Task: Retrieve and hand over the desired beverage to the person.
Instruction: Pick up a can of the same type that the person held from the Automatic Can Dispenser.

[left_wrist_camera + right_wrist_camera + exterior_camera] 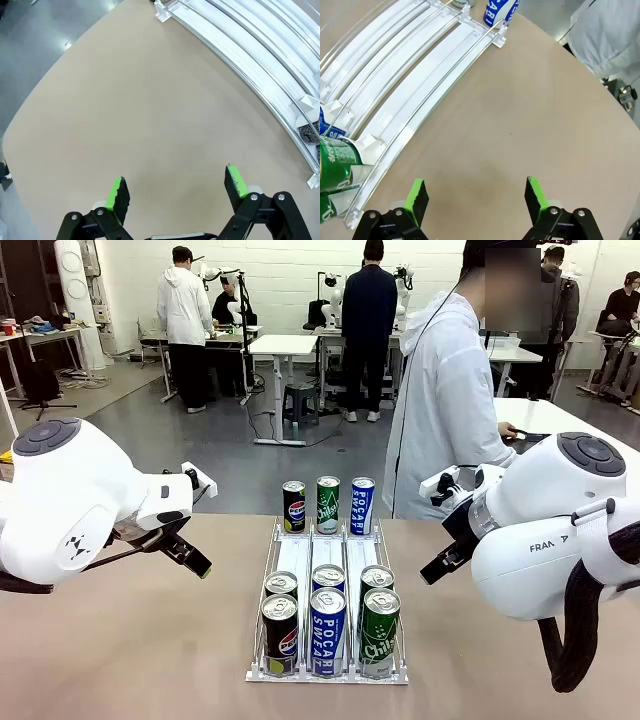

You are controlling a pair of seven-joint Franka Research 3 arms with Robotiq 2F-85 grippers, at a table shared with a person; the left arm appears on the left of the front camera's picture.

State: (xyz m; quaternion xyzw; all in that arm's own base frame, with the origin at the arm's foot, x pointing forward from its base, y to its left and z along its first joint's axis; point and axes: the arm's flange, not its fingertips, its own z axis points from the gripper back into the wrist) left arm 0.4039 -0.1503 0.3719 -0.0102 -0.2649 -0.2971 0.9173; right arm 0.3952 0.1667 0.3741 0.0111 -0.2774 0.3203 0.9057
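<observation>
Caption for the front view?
Left arm and right arm flank a rack of six drink cans; a person in white stands opposite.

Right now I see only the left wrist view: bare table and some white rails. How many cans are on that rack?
Observer: Six on the rack; the three far cans are on the table just beyond it.
Operator: Which one is nearest in the left lane?
Observer: A Pepsi can.
Operator: Is the right hand open?
Observer: Yes, open, over bare table beside the rack.
</observation>
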